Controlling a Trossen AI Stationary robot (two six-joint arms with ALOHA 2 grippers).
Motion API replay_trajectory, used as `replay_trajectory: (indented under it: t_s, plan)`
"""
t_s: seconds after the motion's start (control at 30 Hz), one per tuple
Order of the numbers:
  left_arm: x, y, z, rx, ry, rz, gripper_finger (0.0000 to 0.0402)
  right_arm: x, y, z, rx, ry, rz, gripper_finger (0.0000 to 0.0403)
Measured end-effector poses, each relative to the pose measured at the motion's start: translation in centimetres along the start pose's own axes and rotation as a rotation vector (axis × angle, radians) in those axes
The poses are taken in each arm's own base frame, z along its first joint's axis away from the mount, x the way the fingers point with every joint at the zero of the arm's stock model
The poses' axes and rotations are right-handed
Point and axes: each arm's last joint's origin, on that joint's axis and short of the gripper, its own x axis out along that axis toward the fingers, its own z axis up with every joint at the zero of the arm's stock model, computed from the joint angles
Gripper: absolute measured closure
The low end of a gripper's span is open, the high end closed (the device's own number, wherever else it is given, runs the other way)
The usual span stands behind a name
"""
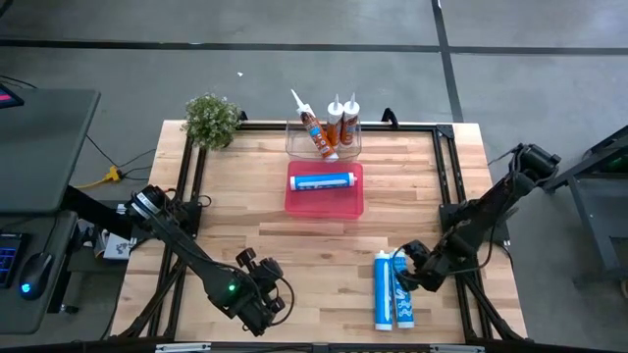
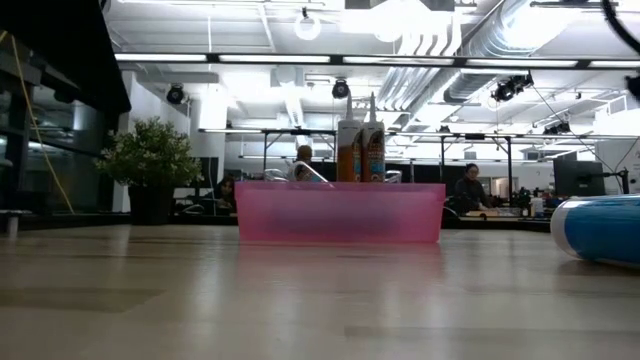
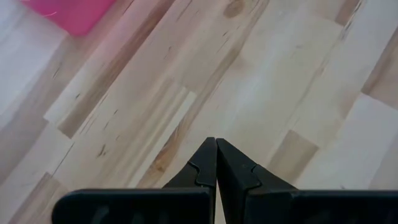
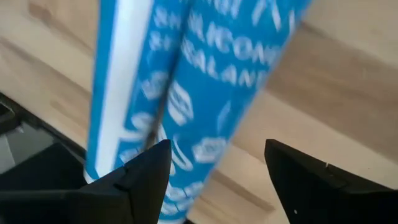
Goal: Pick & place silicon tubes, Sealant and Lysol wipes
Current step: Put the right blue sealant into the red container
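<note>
Two blue silicone tubes [image 1: 392,294] lie side by side on the table near its near right corner; they also show in the right wrist view [image 4: 205,81] and one shows in the low view [image 2: 600,228]. My right gripper [image 1: 405,277] is open close over their far ends, its fingers [image 4: 149,171] standing apart above the tubes. A third blue tube [image 1: 322,180] lies in the pink tray [image 1: 324,204]. Orange sealant tubes [image 1: 334,126] stand in a clear bin [image 1: 294,147] behind it. My left gripper [image 1: 263,291] is shut and empty near the near edge [image 3: 216,149].
A small potted plant [image 1: 211,120] stands at the far left corner. A black frame [image 1: 186,196] runs along the table's left, far and right sides. Bare wood lies between the tray and the near edge. People and desks show in the room behind [image 2: 470,190].
</note>
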Motion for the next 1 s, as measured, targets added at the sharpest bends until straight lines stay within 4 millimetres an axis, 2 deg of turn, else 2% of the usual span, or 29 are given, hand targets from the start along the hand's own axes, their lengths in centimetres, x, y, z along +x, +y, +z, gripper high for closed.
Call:
replay_trajectory:
  t_s: [0.3,0.5,0.7,0.8,1.0]
  plan:
    - [0.0,0.0,0.0,0.008,0.000,0.001,0.0401,-0.1,0.7,2.0,0.020,-0.057,0.018,0.0147]
    - [0.0,0.0,0.0,0.009,0.000,0.001,0.0401,-0.2,0.3,3.2,0.052,-0.101,-0.045,0.0147]
    - [0.0,0.1,0.0,0.013,0.001,0.007,0.0401,-0.2,0.7,4.3,0.066,-0.137,-0.033,0.0147]
    - [0.0,0.2,0.0,0.018,0.005,0.015,0.0401,0.4,0.8,4.8,0.081,-0.147,-0.052,0.0147]
    - [0.0,0.2,-0.1,0.021,0.020,0.018,0.0401,3.0,1.2,5.3,0.108,-0.122,-0.092,0.0147]
